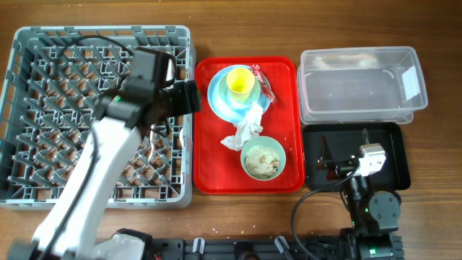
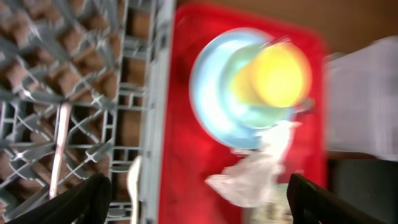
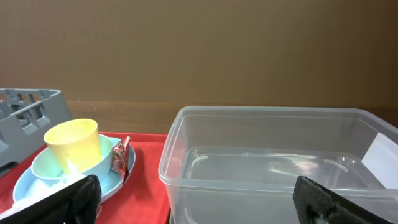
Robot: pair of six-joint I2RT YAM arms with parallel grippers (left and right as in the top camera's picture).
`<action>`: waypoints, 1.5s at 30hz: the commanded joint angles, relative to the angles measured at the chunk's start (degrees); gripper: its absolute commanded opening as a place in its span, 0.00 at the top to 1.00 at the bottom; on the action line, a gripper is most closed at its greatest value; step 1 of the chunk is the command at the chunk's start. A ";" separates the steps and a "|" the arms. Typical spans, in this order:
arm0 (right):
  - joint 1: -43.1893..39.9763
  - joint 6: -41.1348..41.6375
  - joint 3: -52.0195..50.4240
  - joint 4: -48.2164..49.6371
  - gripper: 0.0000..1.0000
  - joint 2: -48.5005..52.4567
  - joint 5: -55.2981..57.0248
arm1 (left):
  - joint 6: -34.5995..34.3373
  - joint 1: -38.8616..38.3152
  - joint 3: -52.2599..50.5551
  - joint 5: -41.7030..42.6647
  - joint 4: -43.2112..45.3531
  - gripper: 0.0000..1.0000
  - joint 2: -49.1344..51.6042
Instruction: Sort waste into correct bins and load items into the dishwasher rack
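Observation:
The grey dishwasher rack [image 1: 14,108] fills the left. My left gripper [image 1: 189,97] hangs open and empty over its right rim, next to the red tray; in the left wrist view [image 2: 199,202] the picture is blurred. On the light blue plate [image 1: 216,100] a yellow cup [image 1: 240,81] stands in a small light blue bowl [image 3: 46,167], with a red wrapper [image 1: 265,85] beside it. A crumpled napkin [image 1: 245,130] lies below. The pale green bowl [image 1: 263,157] holds rice scraps. My right gripper [image 1: 343,163] is open and empty over the black tray [image 1: 395,144], facing the clear tub [image 1: 361,83]. A pale long utensil [image 2: 60,146] lies in the rack.
The red tray [image 1: 206,166] sits between the rack and the two bins. The clear tub [image 3: 267,168] stands right behind the black tray. My left arm crosses the rack from the front left. A second white piece [image 2: 134,179] shows at the rack's rim.

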 commanded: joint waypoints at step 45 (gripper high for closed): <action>24.26 33.92 68.26 -50.27 0.33 80.94 -3.08 | -5.60 7.58 1.31 1.31 -15.82 0.00 -19.54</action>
